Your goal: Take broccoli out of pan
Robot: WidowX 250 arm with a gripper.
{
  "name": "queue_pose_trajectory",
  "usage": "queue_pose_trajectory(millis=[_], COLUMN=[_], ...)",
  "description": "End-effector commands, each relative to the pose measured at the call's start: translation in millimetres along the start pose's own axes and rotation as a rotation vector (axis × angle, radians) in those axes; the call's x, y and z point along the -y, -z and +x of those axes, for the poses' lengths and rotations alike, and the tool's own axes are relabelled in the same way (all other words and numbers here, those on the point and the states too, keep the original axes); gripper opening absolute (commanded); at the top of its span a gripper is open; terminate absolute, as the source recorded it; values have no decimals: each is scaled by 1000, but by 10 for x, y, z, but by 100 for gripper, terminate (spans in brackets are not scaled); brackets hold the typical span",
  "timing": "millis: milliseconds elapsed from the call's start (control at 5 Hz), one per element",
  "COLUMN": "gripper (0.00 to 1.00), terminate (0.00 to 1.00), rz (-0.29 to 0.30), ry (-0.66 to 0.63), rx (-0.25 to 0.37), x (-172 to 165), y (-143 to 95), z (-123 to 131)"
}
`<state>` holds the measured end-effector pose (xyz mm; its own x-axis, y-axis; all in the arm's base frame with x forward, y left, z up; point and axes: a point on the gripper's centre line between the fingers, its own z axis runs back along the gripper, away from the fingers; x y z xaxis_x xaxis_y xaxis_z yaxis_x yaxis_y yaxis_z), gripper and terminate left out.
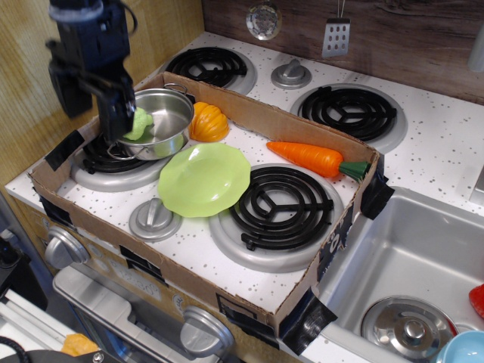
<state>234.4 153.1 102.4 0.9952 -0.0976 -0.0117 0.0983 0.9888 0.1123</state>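
Toy stove tabletop (446, 151) inside cardboard tray (249, 113). Green plate (204, 179), grey stove knob, orange pumpkin (208, 121) adjoin pan (166, 113). Pale lumpy broccoli (140, 123) lies inside pan. End effector (113, 121) state: cannot tell.

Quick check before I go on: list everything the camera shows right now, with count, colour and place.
broccoli: 1, pale green, in the pan at its left side, by the claw
pan: 1, shiny steel, on the front-left burner inside the box
plate: 1, lime green, middle of the box
stove knob: 1, grey, front of the box
squash-like toy: 1, orange, right of the pan
carrot: 1, orange with a green top, by the box's right wall
cardboard box: 1, brown, on the stove top
sink: 1, steel, at right
claw: 1, black, at the pan's left rim; open or shut cannot be told
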Motion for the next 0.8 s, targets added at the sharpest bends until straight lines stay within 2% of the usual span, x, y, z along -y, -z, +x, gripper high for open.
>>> queue_pose_trajectory(millis=[0, 600], gripper=[100, 100], terminate=[0, 0], rz=[44, 21], ry=[63, -92], rx=[82, 160], x=[-283, -264], y=[-47, 260], z=[404, 738])
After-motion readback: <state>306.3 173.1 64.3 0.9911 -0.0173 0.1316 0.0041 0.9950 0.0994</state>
